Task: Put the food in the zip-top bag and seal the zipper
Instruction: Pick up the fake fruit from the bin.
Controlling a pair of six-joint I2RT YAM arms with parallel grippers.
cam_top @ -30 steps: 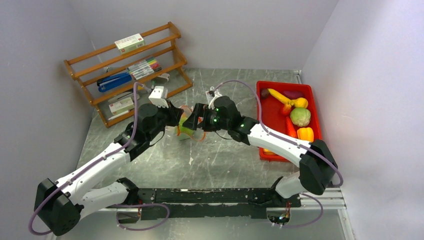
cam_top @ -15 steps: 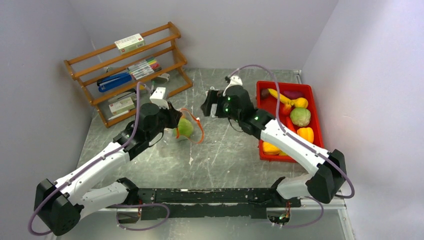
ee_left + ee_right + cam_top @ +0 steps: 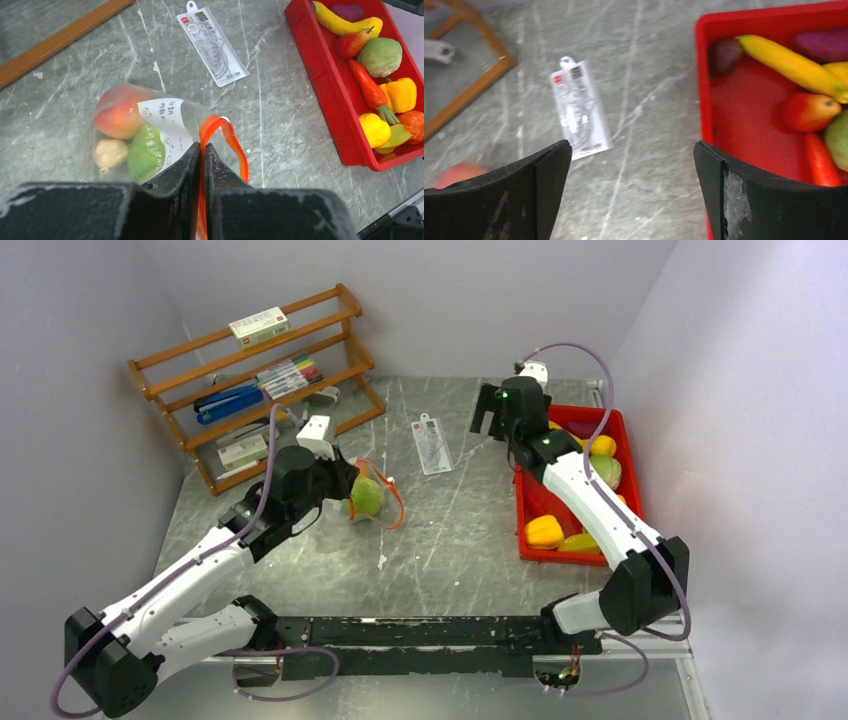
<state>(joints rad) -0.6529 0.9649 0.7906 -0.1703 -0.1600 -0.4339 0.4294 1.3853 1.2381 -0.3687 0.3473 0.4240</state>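
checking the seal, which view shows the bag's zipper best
The left wrist view: the zipper is close up, a red-orange loop standing open, pinched by the left gripper. The top external view shows it small; the right wrist view misses it.

A wooden rack (image 3: 195, 343) is standing at the far left corner of the grey, scratched table (image 3: 450, 540), running at an angle to the back wall. Its top shelf is carrying a white box (image 3: 259, 325), its middle shelf is holding a row of coloured markers (image 3: 288, 375) beside a blue item (image 3: 226, 402), and another pale box (image 3: 244, 451) is resting on the lowest level. A flat white printed packet (image 3: 433, 444) is lying on the table's middle, well apart from the rack. A red tray (image 3: 522, 525) is sitting along the right side, near the wall.
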